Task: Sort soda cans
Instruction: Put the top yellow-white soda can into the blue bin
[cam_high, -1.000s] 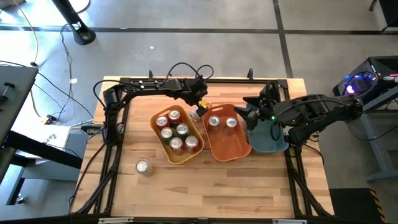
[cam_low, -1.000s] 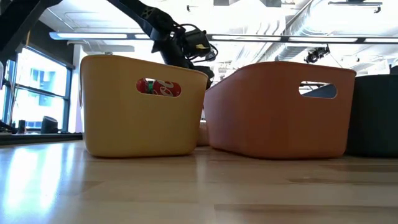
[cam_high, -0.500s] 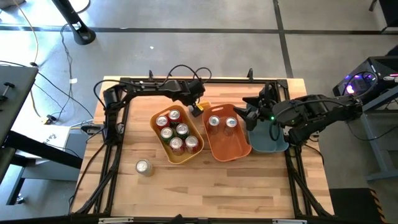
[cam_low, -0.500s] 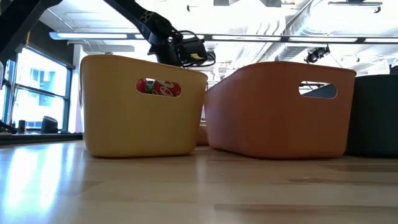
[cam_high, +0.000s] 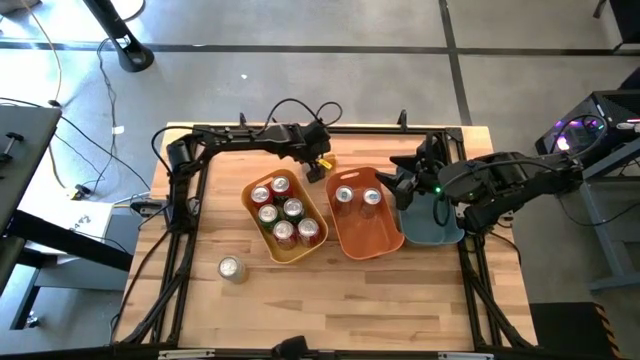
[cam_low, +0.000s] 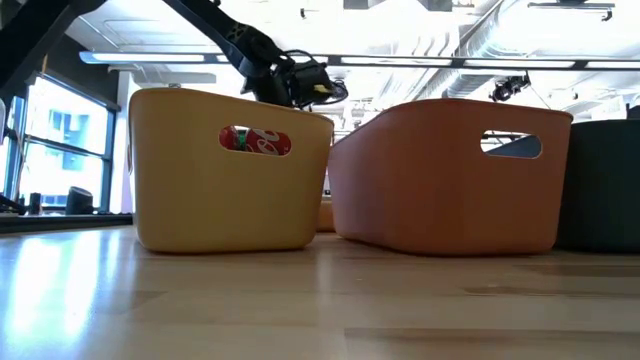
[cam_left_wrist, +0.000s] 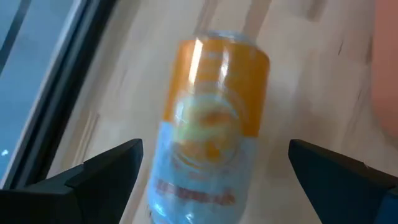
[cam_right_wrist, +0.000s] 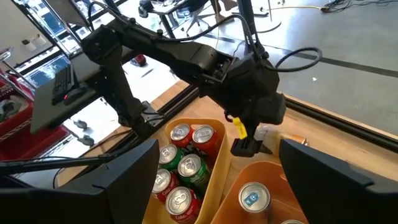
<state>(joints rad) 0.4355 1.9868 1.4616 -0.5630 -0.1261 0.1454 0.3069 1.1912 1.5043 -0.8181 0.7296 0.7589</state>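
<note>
Orange can (cam_left_wrist: 211, 118) lies between open left gripper (cam_left_wrist: 214, 171) fingers — unheld

The table (cam_high: 330, 300) is pale wood with smooth boards and a soft shine. The yellow bin (cam_high: 262, 240) and the orange bin (cam_high: 368, 243) look like smooth plastic, a bit dull, and the teal bin (cam_high: 432, 230) looks the same. The soda cans (cam_high: 283, 210) are shiny metal with silver tops, and the orange can (cam_left_wrist: 211, 118) looks glossy too.
</note>
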